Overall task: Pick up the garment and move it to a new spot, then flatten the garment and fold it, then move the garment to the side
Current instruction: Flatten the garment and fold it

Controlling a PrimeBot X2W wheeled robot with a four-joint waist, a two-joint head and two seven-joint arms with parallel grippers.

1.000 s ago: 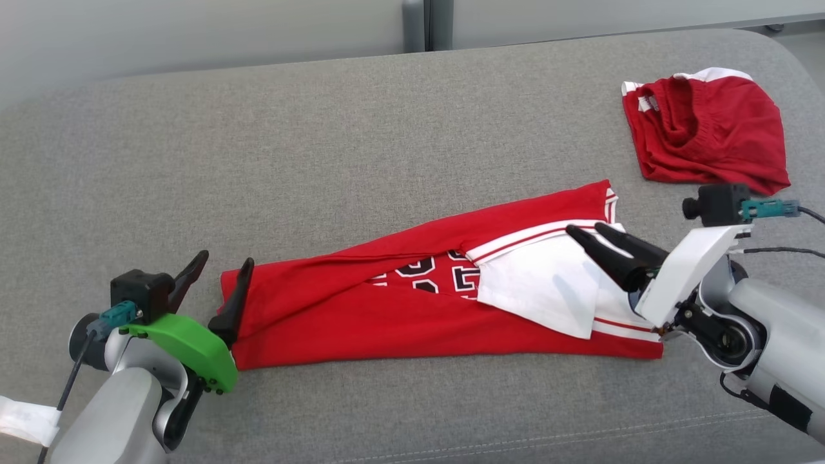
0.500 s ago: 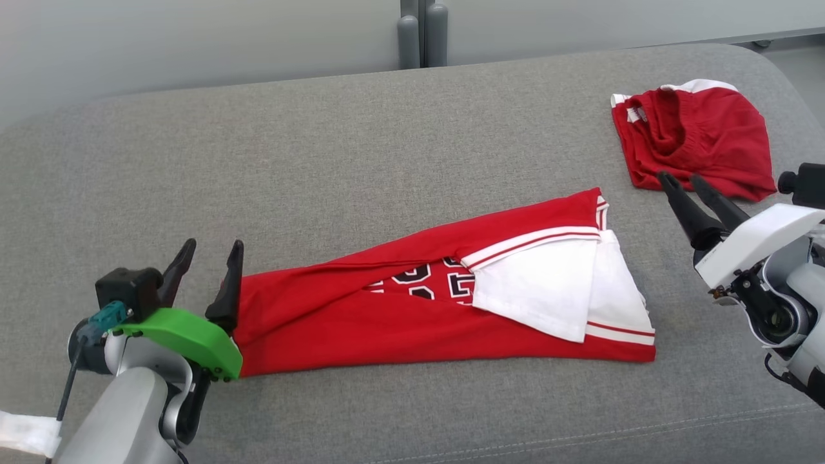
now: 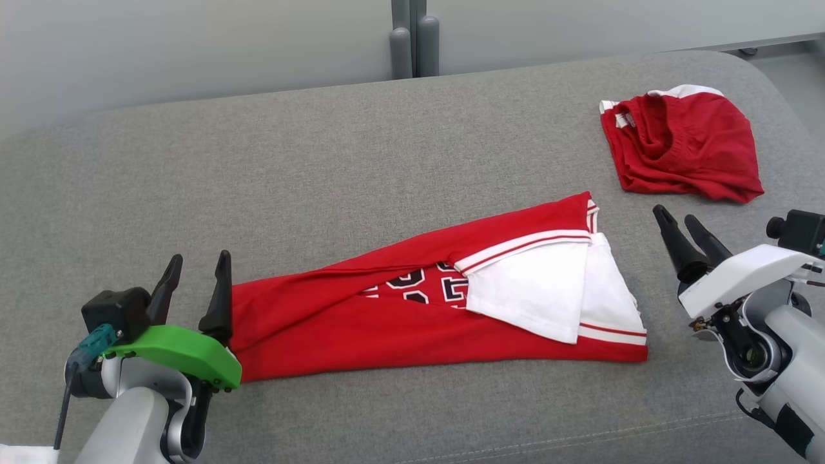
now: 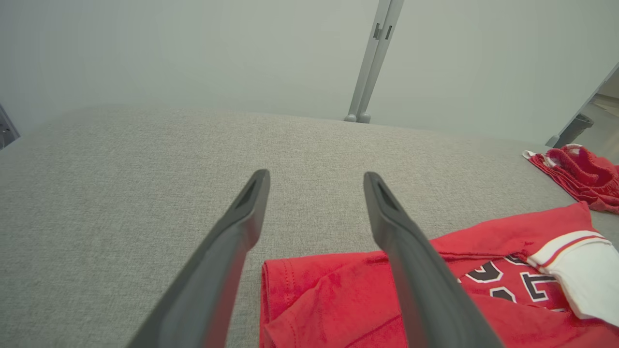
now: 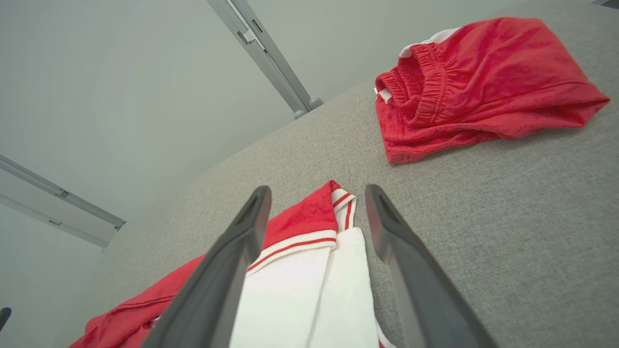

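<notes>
Garment (image 3: pixel 438 309): red with white trim, lies mid-cushion (image 3: pixel 309 161) as a long strip, sides folded in, white panel showing at its right end. Left gripper (image 3: pixel 200 258): fingers spread, empty, just beside the left hem. Right gripper (image 3: pixel 673 214): also spread and empty, clear of the right end. Red shorts (image 3: pixel 683 145) sit well apart, far right. I judge the fold half done. Next I need one end pinched through all layers and carried over onto the other, edges aligned.
</notes>
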